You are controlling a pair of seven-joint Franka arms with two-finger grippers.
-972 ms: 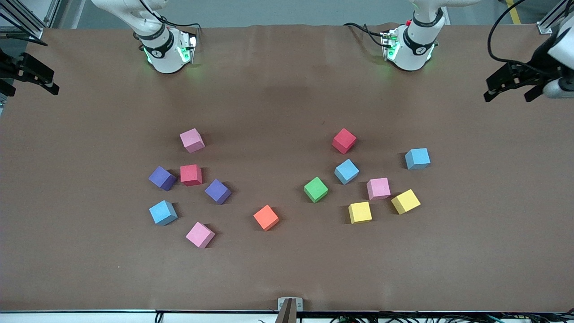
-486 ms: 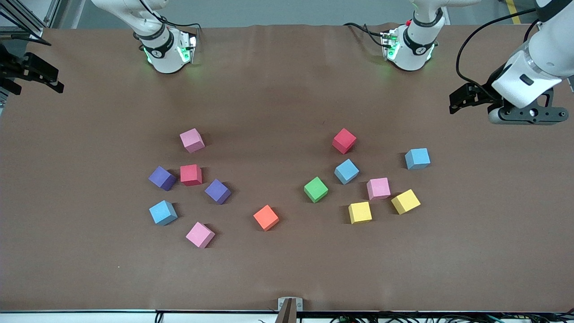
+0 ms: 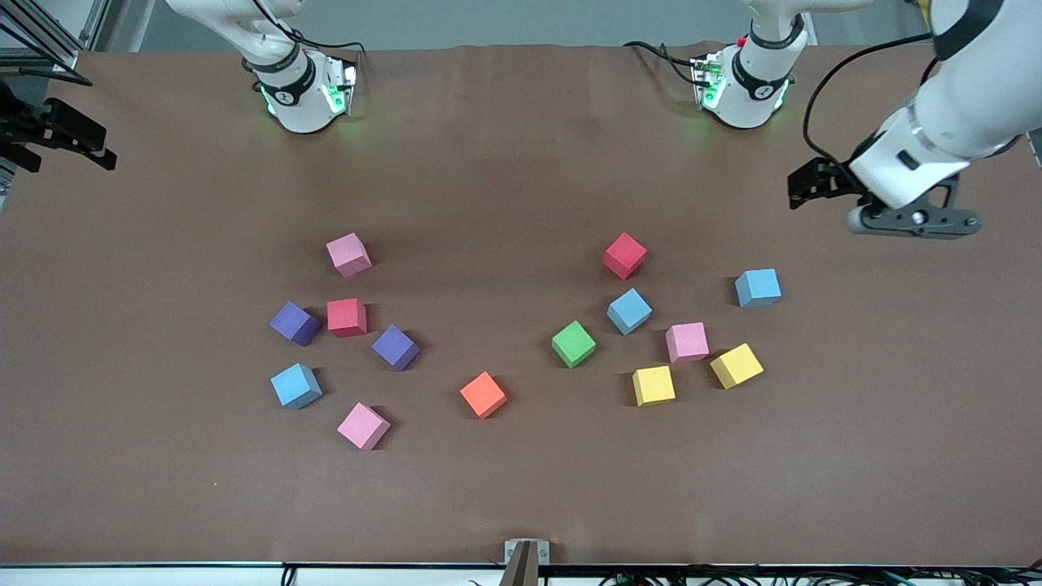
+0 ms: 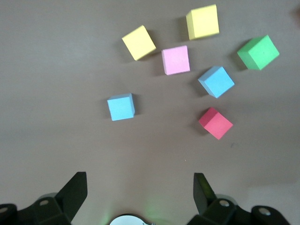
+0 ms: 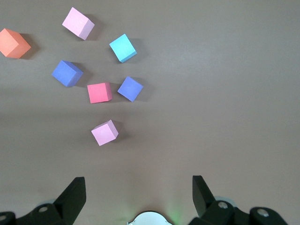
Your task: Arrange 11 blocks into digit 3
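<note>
Several foam blocks lie loose in two scattered groups; no figure of touching cubes shows. Toward the right arm's end are a pink block, a red one, two purple, a light blue and another pink. In the middle are an orange block and a green one. Toward the left arm's end are a red block, two light blue, a pink and two yellow. My left gripper hangs open and empty above bare table beside that group. My right gripper waits open at its table end.
The brown table has bare surface all round the blocks. The two arm bases stand at the table's edge farthest from the front camera. A small metal bracket sits at the nearest edge.
My left arm has swung in from the table's end toward the blocks, with its gripper open. The right gripper has barely moved. No block has moved.
</note>
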